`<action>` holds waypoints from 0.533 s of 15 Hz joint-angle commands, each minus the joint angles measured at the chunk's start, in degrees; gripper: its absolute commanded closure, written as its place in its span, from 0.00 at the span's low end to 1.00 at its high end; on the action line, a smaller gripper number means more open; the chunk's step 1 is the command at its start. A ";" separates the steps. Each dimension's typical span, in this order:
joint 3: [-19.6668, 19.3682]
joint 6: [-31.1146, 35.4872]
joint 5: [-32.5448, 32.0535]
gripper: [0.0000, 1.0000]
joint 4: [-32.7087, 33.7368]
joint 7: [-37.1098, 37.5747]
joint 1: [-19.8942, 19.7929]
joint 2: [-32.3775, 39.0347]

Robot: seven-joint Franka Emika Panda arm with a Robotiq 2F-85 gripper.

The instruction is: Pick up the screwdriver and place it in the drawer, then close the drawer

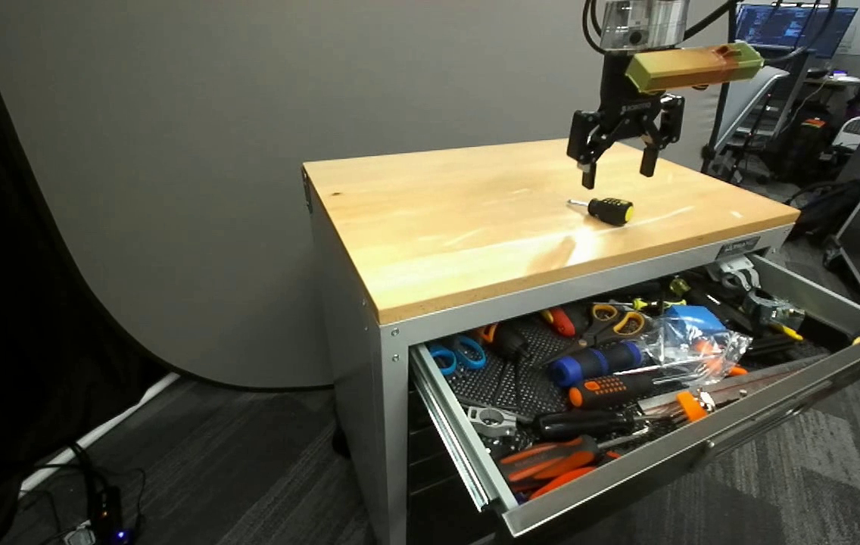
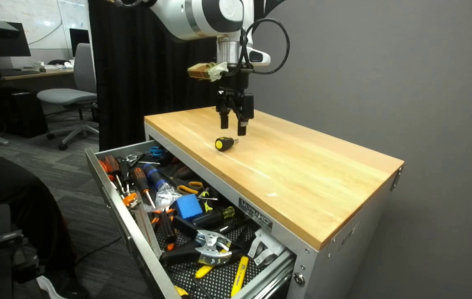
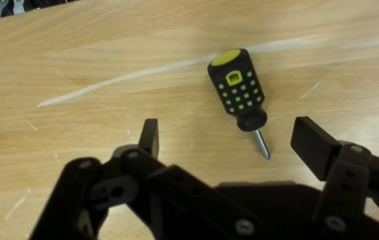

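Black, yellow-capped stubby screwdriver point(image 3: 241, 95) lying below black two-fingered gripper point(image 1: 618, 176), jaws spread wide — whether squarely under, hard to tell.

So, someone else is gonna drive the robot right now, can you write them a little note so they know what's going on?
The gripper is open and empty, above the tabletop.
The screwdriver lies on the tabletop, untouched; in the wrist view its metal shaft shows between the fingers.
The drawer is pulled open, with other tools inside.
Done: no pick, place or close yet, though the drawer stands open.
Left: grasp the screwdriver, place it in the drawer, close the drawer.
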 commanded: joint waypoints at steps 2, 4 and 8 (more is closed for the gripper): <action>-0.25 -3.52 1.61 0.00 2.56 -1.71 0.33 1.95; -0.30 -4.04 1.49 0.00 2.43 -1.88 0.33 2.55; -0.27 -4.17 1.57 0.42 2.16 -2.25 0.27 3.23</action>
